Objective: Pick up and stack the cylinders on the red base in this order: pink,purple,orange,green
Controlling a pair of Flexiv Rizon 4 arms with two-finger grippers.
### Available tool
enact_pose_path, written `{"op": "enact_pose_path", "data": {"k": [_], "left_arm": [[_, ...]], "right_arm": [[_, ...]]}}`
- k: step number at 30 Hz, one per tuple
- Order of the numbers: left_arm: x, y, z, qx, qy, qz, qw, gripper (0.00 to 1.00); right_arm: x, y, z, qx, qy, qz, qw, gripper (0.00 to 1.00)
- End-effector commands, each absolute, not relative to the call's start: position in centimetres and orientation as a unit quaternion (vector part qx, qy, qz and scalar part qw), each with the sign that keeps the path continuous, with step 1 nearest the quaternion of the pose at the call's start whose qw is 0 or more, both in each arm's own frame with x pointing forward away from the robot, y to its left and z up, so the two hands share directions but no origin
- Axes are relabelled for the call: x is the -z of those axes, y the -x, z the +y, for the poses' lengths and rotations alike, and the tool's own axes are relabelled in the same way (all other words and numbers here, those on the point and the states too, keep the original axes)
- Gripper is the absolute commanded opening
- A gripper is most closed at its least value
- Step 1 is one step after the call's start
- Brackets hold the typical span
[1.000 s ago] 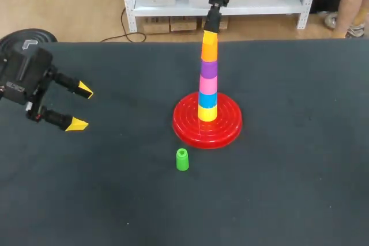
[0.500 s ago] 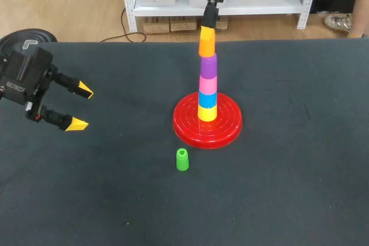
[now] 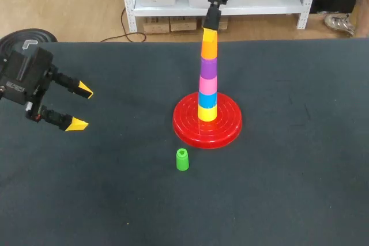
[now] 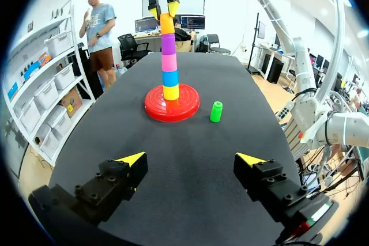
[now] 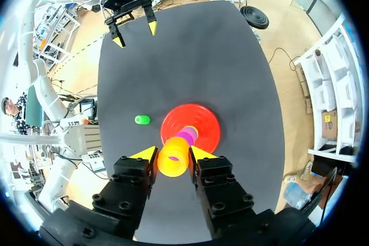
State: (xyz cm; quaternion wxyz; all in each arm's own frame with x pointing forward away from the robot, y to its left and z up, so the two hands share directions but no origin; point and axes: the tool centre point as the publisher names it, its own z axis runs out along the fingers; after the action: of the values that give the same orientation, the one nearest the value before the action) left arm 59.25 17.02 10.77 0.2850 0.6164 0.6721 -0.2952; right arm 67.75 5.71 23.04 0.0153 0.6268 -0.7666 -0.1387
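Gripping the orange cylinder from two sides with the right end effector, high above the red base near the middle of the tabletop. Below it, from the base upward: yellow cylinder, blue cylinder, pink cylinder, purple cylinder. Orange seemingly seated on the purple, axis upright and in line with the tower.

Likely next: let go, lift clear, then fetch the green cylinder. Standing upright just beside the base, toward the near edge, long axis vertical. From the right end effector: far down and nearward, past the tower, so some risk of clipping the stack on the way.

Left end effector released, tips wide apart, near the left edge. Well apart from the green piece, yet already low, with only bare tabletop between. Probably the easier approach from that side.
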Motion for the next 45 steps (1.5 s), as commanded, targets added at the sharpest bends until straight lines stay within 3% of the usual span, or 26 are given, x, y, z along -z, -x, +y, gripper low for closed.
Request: {"op": "enact_pose_path", "data": {"k": [1,37,38,39,40,45], "left_arm": [[-10.7,-59.3,17.1,0.296,-0.617,0.671,0.286,1.0],[-10.7,-59.3,17.1,0.296,-0.617,0.671,0.286,1.0],[-10.7,-59.3,17.1,0.296,-0.617,0.671,0.286,1.0],[-10.7,-59.3,17.1,0.296,-0.617,0.671,0.286,1.0],[-10.7,-59.3,17.1,0.296,-0.617,0.671,0.286,1.0],[-10.7,-59.3,17.1,0.296,-0.617,0.671,0.286,1.0]], "right_arm": [[-22.6,-67.4,5.5,0.14,-0.625,-0.768,0.011,0.0],[-21.4,-66.8,6.1,0.095,-0.623,-0.777,0.019,0.0],[-21.5,-66.8,6.0,0.092,-0.622,-0.777,0.018,0.26],[-21.7,-66.7,6.0,0.087,-0.621,-0.778,0.015,0.93],[-21.8,-66.6,6.0,0.084,-0.622,-0.778,0.012,1.0],[-22.7,-66.2,6.0,0.068,-0.619,-0.782,-0.003,1.0]]}}
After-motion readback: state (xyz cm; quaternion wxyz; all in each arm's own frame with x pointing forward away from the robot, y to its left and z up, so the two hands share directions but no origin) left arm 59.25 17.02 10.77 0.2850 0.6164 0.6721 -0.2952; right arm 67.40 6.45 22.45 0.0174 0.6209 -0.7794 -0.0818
